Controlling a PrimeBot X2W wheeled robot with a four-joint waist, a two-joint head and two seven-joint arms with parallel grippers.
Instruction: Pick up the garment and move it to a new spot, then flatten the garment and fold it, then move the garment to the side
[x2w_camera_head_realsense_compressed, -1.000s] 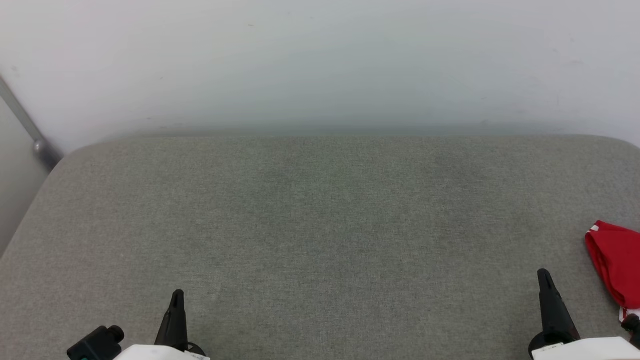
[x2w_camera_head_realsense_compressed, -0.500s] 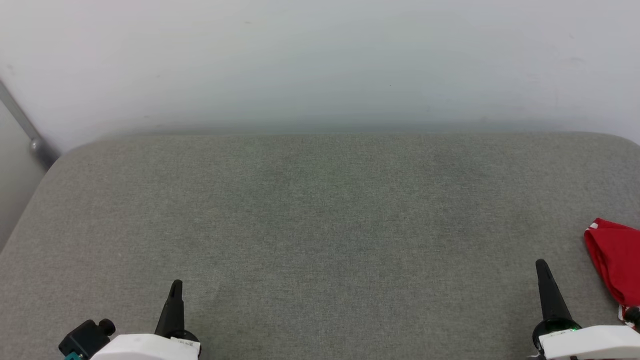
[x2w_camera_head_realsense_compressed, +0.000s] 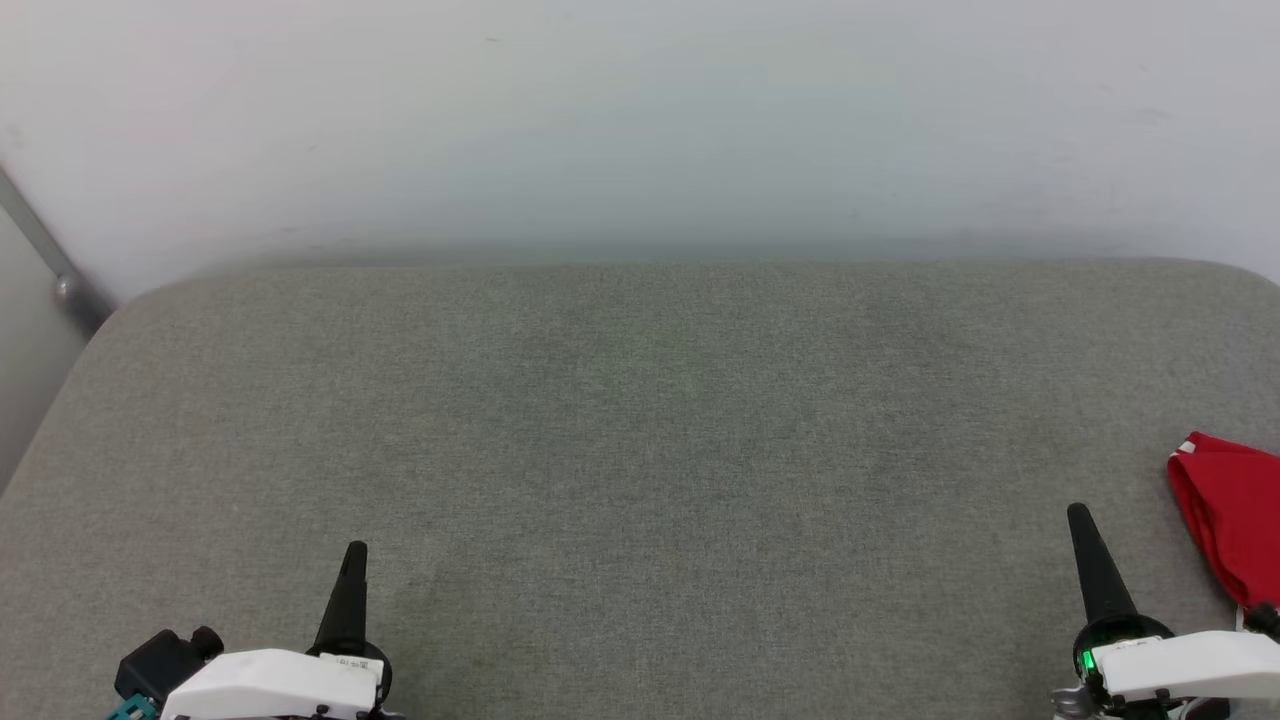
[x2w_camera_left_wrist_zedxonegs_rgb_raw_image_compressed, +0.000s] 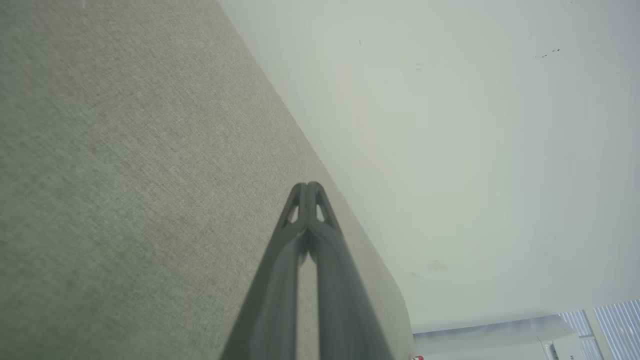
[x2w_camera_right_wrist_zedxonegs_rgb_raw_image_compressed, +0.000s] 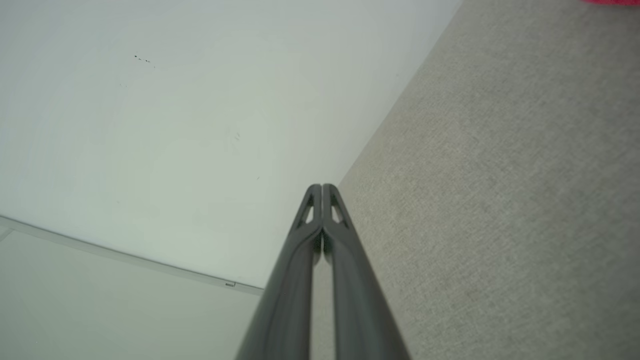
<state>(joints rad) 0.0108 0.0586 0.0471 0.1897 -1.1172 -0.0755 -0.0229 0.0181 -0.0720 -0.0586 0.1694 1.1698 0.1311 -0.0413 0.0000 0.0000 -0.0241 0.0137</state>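
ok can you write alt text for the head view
A red garment lies folded at the right edge of a grey fabric surface, cut off by the frame. The left gripper and right gripper, both shut, point up from the bottom corners. A pale wall stands behind.

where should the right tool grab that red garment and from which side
Grip the rolled edge of the garment nearest the right tool, coming in from the left. That edge looks like a thick fold; the rest runs out of the head view. Open the shut tool first.
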